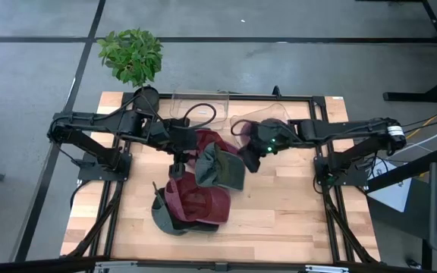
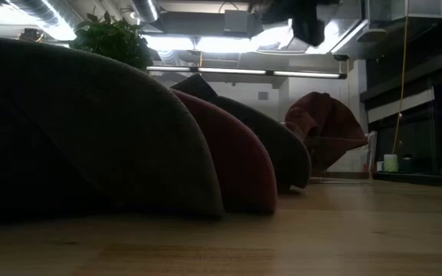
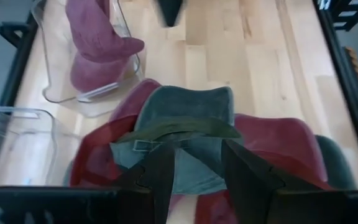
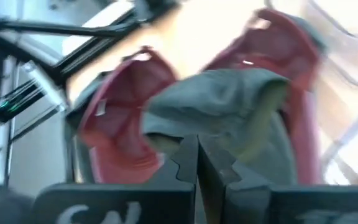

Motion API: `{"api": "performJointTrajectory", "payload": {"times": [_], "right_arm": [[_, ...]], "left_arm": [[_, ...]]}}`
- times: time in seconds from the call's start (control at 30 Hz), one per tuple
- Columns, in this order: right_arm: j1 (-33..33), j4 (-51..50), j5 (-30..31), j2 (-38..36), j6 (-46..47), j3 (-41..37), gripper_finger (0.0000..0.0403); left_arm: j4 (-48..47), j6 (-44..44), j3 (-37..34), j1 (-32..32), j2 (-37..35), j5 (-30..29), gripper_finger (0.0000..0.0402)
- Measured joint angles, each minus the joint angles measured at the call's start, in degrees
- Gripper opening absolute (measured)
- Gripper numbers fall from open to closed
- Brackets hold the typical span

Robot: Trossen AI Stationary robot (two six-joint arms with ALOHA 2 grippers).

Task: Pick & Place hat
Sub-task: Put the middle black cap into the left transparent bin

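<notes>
High view: a green hat [image 1: 217, 168] lies on red hats in the middle of the wooden table [image 1: 294, 216], beside the right gripper [image 1: 246, 161]. The left gripper [image 1: 177, 163] sits just beside it, over a pile of red hats [image 1: 196, 201]. A potted plant [image 1: 133, 57] stands at the table's far edge.

Low view: stacked hat brims fill the foreground; another red hat [image 2: 324, 126] rests in a clear holder [image 2: 371, 157] farther back.

Left wrist view: its fingers [image 3: 244, 177] stand apart, empty, above the green hat [image 3: 185, 134].

Right wrist view: its fingers [image 4: 216, 165] are pressed together, empty, above the green hat.

No readable writing shows.
</notes>
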Motion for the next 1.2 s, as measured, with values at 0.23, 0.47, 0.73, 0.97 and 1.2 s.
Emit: {"api": "performJointTrajectory", "payload": {"times": [0.23, 0.47, 0.73, 0.97, 1.2], "right_arm": [[7.3, 2.3, 0.0, 0.1, 0.5, 0.8, 0.0007], [12.9, 11.6, 0.0, 3.9, 5.7, 0.8, 0.0007], [16.5, 11.2, -0.1, 11.6, 5.9, 0.8, 0.0007], [16.1, 11.2, -1.7, 18.7, -1.1, 0.8, 0.0008], [14.9, 10.1, 2.0, 21.0, -10.4, 2.1, 0.0048]], "left_arm": [[0.0, 2.2, 0.0, 0.0, 0.0, -3.7, 0.0127], [0.0, 2.3, 0.0, 0.0, 0.0, -7.2, 0.0127], [0.0, 2.3, 0.0, 0.0, 0.0, -9.3, 0.0127], [0.0, 2.2, 0.0, 0.0, 0.0, -9.3, 0.0127], [0.0, 2.2, 0.0, 0.0, 0.0, -9.2, 0.0127]]}}
